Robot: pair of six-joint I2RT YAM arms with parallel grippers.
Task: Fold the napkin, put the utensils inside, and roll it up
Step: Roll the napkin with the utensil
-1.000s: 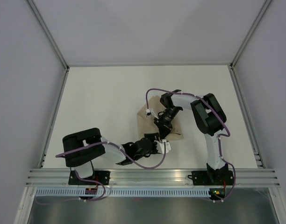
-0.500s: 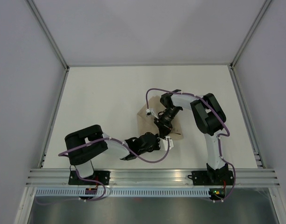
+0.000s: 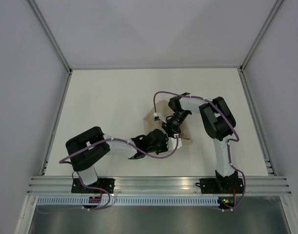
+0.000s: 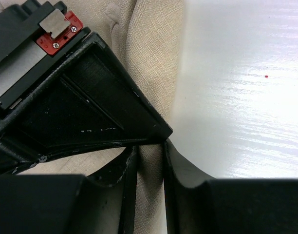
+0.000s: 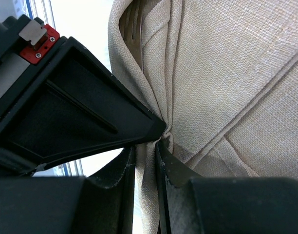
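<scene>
Mid-table [image 3: 105,107], left gripper [image 4: 149,147], right gripper [image 5: 145,146], pinching napkin [image 5: 236,73]

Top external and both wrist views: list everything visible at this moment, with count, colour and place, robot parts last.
napkin: one, beige, folded and bunched at mid-table under both grippers.
fork: one, what look like grey tines peeping from the napkin's fold; handle not clearly seen.
table: one, white, under everything.
frame rail: one, silver, along the near edge.
left arm: one, black and white with a purple cable, reaching in from the near left.
right arm: one, same colours, reaching in from the near right.
left gripper: one, black, clamped on the napkin's edge.
right gripper: one, black, pinching a napkin fold.
</scene>
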